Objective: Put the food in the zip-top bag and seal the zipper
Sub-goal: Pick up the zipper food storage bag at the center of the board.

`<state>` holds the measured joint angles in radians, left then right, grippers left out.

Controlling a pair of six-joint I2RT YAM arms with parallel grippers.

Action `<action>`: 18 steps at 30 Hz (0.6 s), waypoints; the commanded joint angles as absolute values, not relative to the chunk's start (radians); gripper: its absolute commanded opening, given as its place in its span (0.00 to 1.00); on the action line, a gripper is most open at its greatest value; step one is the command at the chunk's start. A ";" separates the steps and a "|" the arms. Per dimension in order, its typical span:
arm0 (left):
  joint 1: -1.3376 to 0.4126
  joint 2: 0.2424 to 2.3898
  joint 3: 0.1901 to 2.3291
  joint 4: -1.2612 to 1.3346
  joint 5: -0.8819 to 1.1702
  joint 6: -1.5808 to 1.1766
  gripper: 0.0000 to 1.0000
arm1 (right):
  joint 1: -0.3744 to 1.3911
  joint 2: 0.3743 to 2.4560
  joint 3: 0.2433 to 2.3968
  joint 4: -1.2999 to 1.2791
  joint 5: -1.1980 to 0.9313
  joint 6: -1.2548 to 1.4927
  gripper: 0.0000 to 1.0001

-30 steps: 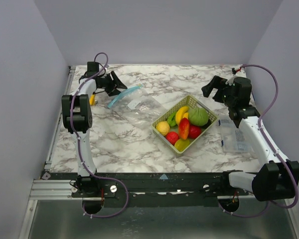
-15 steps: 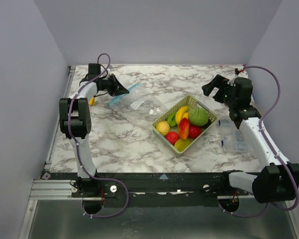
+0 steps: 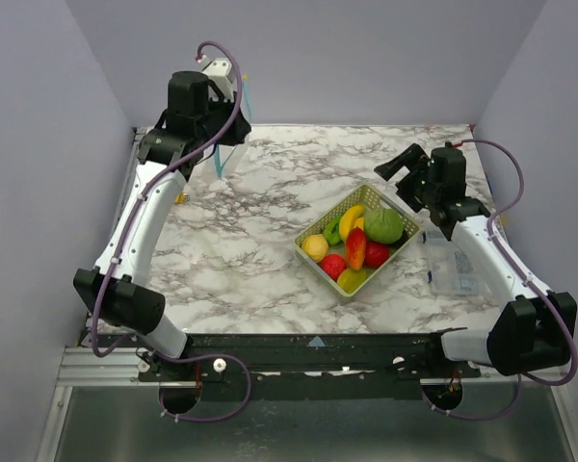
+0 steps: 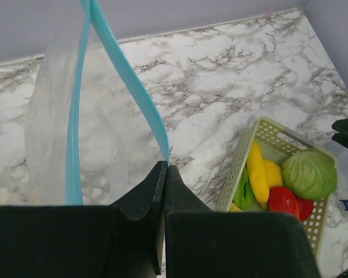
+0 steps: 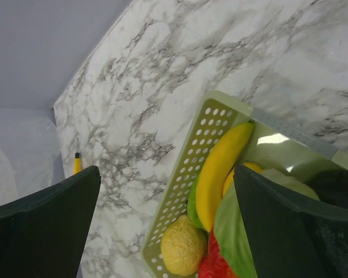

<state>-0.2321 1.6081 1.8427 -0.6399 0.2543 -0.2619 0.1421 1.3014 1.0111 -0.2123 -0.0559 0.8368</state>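
My left pincer [image 4: 165, 168] is clamped tight on the zipper [image 4: 133, 87], holding the zip-top bag [image 4: 49, 121] up over the far left corner of the table [image 3: 241, 260]. The food [image 3: 356, 245] lies in the mesh basket [image 3: 407, 228], right of centre. My right pincer [image 5: 165, 169] stands wide and empty above the basket's far edge. A flat clear packet [image 3: 453, 265] lies just right of the basket.

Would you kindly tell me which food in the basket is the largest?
The pale green cabbage in the basket's right corner; the other pieces are clearly smaller.
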 commanded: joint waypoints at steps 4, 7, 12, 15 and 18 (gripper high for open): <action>-0.340 1.575 1.511 -0.592 0.198 -0.272 0.00 | 0.218 1.315 0.999 -0.192 -0.072 1.069 1.00; -0.341 1.580 1.373 -0.536 0.386 -0.370 0.00 | 0.294 1.317 0.970 -0.165 -0.034 1.085 1.00; -0.348 1.544 1.249 -0.473 0.453 -0.424 0.00 | 0.412 1.309 0.908 -0.074 0.017 1.162 1.00; -0.352 1.535 1.275 -0.508 0.461 -0.408 0.00 | 0.467 1.329 0.919 -0.048 0.053 1.189 1.00; -0.360 1.514 1.242 -0.469 0.487 -0.418 0.00 | 0.505 1.379 0.944 -0.019 0.061 1.207 0.99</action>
<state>-0.3481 1.5837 1.2369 -0.5472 0.4007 -0.3931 0.4686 1.3300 0.9184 -0.0956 -0.0029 1.1522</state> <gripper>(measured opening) 0.009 0.997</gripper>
